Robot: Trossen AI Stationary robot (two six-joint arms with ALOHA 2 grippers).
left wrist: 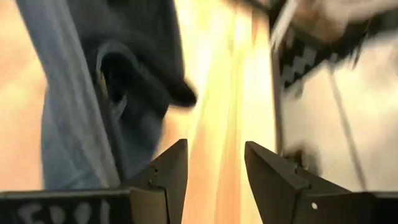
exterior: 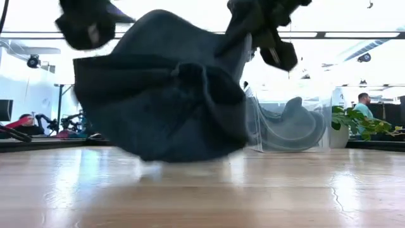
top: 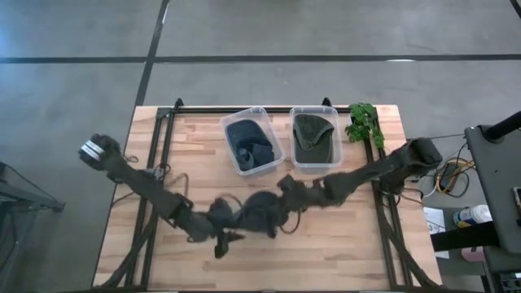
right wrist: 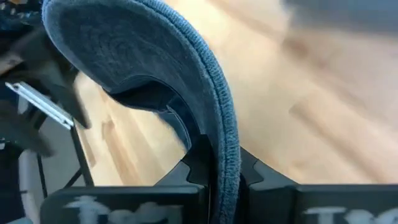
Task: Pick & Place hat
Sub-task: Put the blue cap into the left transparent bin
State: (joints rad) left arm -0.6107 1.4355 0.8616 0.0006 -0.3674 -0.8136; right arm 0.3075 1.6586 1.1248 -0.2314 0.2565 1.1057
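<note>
— How many hats?

— Three. One blue hat in my right hand, one dark hat in the left bin, one green hat in the right bin.

— So two bins?

— Two. One plant too, and one counter.

— Hands?

— Two: my left hand and the right.

— People?

— Two in the room behind, one person on one side and another person on the other.
</note>
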